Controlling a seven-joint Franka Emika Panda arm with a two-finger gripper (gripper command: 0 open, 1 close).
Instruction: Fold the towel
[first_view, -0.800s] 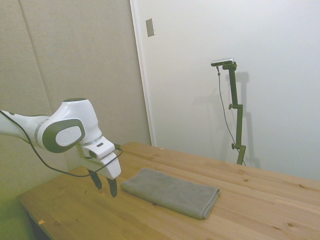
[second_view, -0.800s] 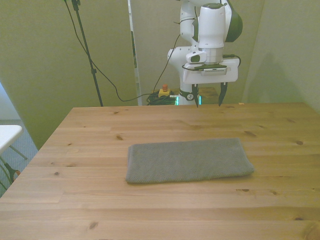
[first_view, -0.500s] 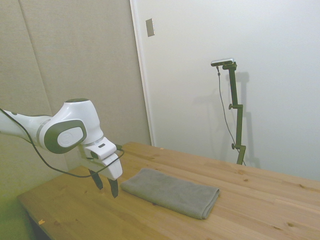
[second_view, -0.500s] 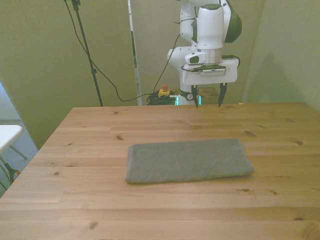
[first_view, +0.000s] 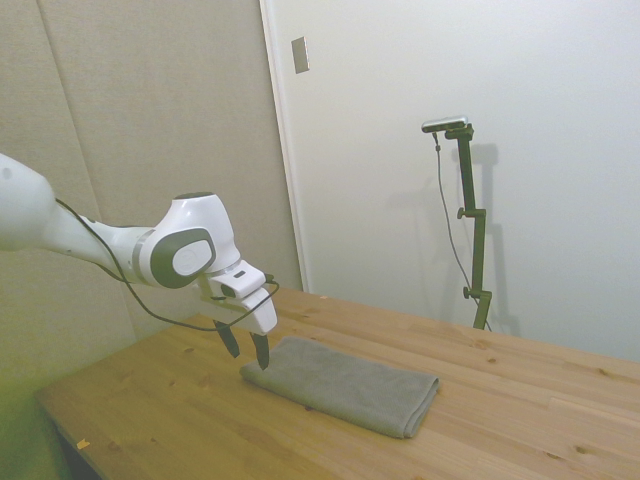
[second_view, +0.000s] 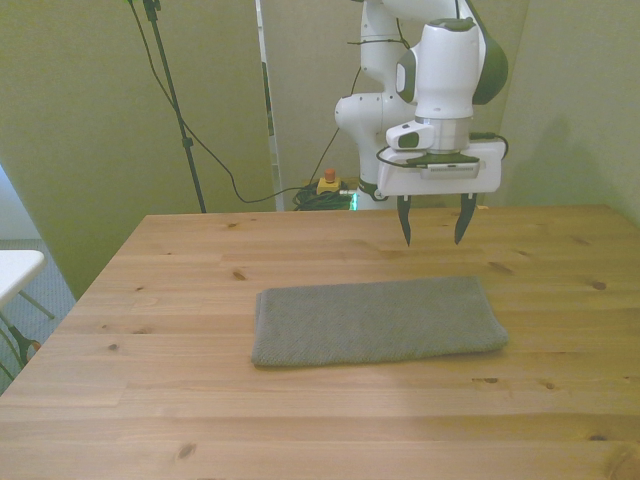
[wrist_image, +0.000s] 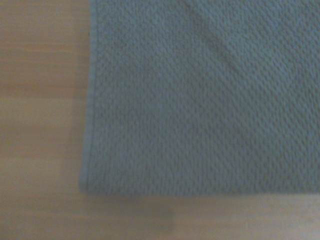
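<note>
towel (second_view: 377, 321): grey-olive terry, lying flat on my surface (second_view: 200, 400) as a long folded rectangle, long side running across the front view. Roughly mid-surface, nothing on top of it.
towel, left end: rounded corner, edges tidy, lies flush on the wood.
towel, right end: this end sits nearest my claw. Wrist view shows one corner of the towel (wrist_image: 200, 100) close up, hemmed edge against bare wood, weave a bit out of focus.
claw (second_view: 432, 238): fingers spread wide, pinching nothing, pointing straight down. In the front view it hangs above the surface just behind the towel's far long edge, toward the front view's right. In the side view the claw (first_view: 247, 352) hovers at the towel's far end, tips clear of the cloth (first_view: 340, 385).
contact: none, claw and towel apart.
</note>
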